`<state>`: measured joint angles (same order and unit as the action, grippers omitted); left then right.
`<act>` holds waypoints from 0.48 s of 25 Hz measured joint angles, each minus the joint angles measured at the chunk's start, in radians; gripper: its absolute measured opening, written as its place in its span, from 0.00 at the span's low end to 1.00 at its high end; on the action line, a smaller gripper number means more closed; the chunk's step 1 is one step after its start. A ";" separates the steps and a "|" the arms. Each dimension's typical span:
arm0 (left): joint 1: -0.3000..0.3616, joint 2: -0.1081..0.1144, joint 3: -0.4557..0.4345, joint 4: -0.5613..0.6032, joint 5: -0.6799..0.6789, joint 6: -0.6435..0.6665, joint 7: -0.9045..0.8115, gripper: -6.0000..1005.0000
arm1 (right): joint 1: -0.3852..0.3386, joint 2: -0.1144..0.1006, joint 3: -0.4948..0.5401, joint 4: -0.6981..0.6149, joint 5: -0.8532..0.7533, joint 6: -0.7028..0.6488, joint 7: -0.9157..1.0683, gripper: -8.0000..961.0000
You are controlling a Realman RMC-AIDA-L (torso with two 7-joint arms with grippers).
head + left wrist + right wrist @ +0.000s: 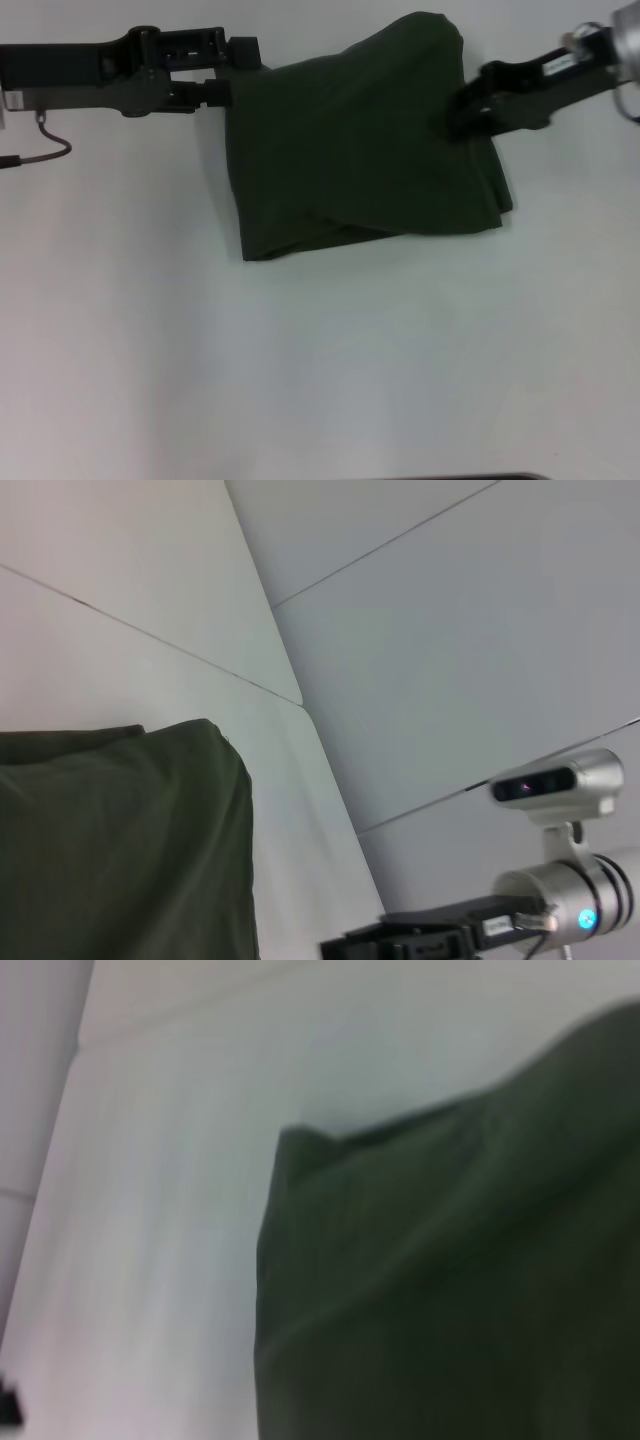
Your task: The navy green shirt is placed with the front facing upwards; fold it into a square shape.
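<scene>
While the left hand is open, navy green shirt (pixel 365 150) folded, lettering hidden.

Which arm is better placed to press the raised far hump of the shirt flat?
Probably the right. The right pincer sits at the navy green shirt just below the hump; the left pincer is at the opposite far corner.

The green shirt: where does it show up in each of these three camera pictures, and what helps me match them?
Head view: the navy green shirt lies folded on the white table, between the left gripper and the right gripper.
Left wrist view: it fills the lower corner; the right arm shows beyond it.
Right wrist view: it fills the lower half.
Shared landmark: the white table.
</scene>
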<state>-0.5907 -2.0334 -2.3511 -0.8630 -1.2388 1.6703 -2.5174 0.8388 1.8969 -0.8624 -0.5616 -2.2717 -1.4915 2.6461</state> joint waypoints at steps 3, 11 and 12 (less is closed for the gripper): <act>0.001 0.001 -0.002 0.002 0.001 0.000 0.001 0.87 | -0.039 -0.032 0.004 -0.065 -0.001 -0.096 0.001 0.33; -0.005 0.001 0.000 0.002 0.001 -0.003 0.003 0.87 | -0.092 -0.016 -0.025 -0.168 -0.209 -0.167 -0.018 0.33; -0.005 0.001 0.000 0.003 0.001 -0.003 0.002 0.87 | -0.093 -0.009 -0.024 -0.168 -0.221 -0.167 -0.019 0.33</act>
<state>-0.5960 -2.0324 -2.3507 -0.8605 -1.2377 1.6677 -2.5155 0.7459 1.8876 -0.8867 -0.7296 -2.4927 -1.6590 2.6272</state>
